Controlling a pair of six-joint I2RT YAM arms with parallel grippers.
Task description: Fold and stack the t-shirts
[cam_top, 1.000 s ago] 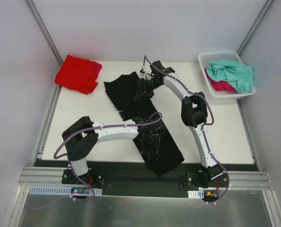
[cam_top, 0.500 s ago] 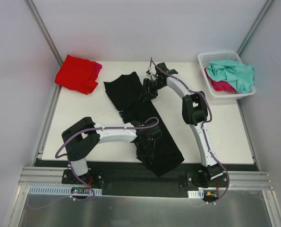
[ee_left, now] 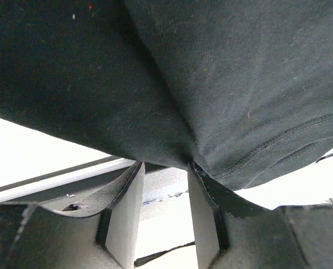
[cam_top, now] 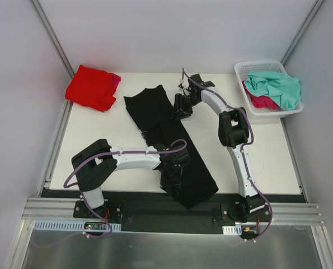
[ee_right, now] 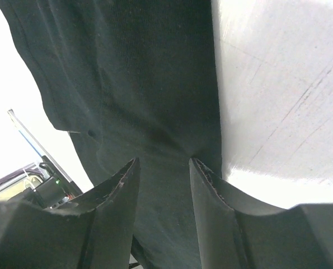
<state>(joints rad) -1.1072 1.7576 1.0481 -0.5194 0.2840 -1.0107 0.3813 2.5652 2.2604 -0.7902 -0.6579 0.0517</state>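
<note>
White tabletop [cam_top: 99, 129] carries a long black shirt [cam_top: 152, 112] lying diagonally, left hand [ee_left: 164, 168] gripping its near end, down at table level, right hand [ee_right: 164, 162] straddling the far edge, grip unclear.

We see a white table [cam_top: 99, 134] bearing three things. A black t-shirt [cam_top: 155, 112] lies in a long diagonal band from the far middle to the near edge, which it overhangs. A red t-shirt [cam_top: 90, 87] sits bunched at the far left corner. A white lattice basket [cam_top: 254, 64] stands at the far right corner.
</note>
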